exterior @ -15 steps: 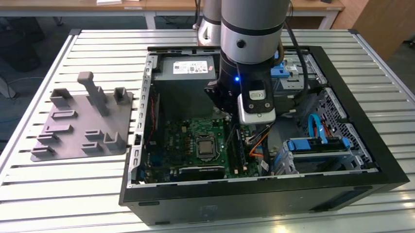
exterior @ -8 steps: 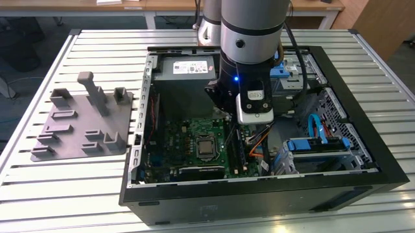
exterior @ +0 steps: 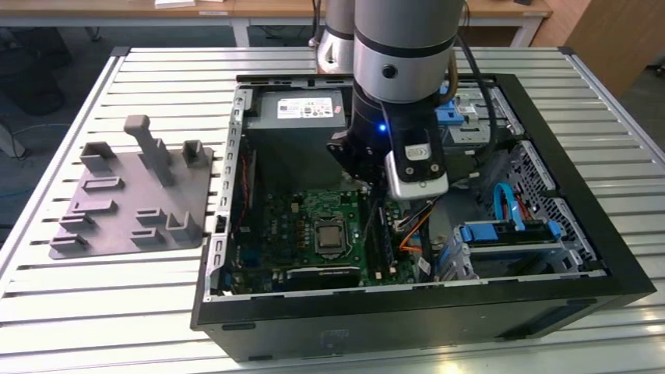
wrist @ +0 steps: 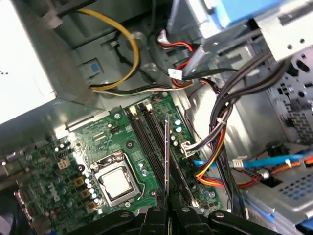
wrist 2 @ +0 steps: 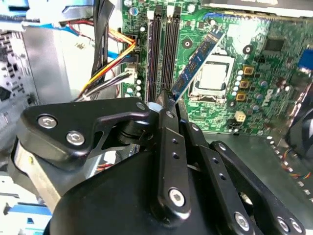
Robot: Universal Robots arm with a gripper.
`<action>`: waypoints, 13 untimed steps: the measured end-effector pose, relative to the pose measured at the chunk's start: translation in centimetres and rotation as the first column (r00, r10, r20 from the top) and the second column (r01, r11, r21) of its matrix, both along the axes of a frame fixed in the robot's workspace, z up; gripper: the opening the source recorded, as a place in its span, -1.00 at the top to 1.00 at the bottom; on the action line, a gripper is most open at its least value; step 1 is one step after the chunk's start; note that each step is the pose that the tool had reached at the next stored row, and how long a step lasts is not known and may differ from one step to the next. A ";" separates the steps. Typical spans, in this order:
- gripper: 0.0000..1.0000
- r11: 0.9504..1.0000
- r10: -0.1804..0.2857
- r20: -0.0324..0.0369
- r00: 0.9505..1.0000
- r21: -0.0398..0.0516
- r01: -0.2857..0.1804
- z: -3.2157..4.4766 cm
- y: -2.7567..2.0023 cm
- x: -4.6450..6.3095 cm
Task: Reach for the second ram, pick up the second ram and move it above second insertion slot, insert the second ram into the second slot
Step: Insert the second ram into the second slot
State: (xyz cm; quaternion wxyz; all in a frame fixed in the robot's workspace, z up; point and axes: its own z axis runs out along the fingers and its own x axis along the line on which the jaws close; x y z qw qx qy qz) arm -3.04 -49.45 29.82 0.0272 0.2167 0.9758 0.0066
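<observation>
- Picking up looks done: the black metal hand [wrist 2: 168, 105] is clamped on the second ram [wrist 2: 199, 58], a long, thin, dark blue stick with black chips.
- In the first wrist view the second ram [wrist: 167, 156] shows edge-on, held up between the 2 fingers [wrist: 157, 211] of the hand [wrist: 168, 203].
- It hangs above the green motherboard [wrist: 93, 152], over the long black memory slots [wrist: 146, 142], and I judge it is not pushed in yet.
- In the second wrist view the stick leans across the board toward the silver square chip socket [wrist 2: 211, 76], so it is not lined up with the 2 black slots [wrist 2: 163, 54].
- Left to do, I think: line it up over its slot and press it in.
- Room is tight. In the exterior view the grey robot arm [exterior: 400, 54] reaches down inside the black computer case [exterior: 416, 308] on the slatted metal counter [exterior: 93, 296].
- Beside the slots lies a bunch of orange, yellow and black wires [wrist: 215, 147], which could snag.
- A grey plastic holder tray [exterior: 135, 195] sits well apart, outside the case.
</observation>
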 end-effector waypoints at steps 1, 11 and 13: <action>0.73 1.000 0.018 0.000 1.000 0.000 -0.018 0.00 0.00 0.0; 0.73 0.980 0.199 0.000 0.980 0.000 -0.199 -0.16 0.00 0.0; 0.73 0.972 0.234 0.000 0.972 0.000 -0.234 -0.20 0.00 0.0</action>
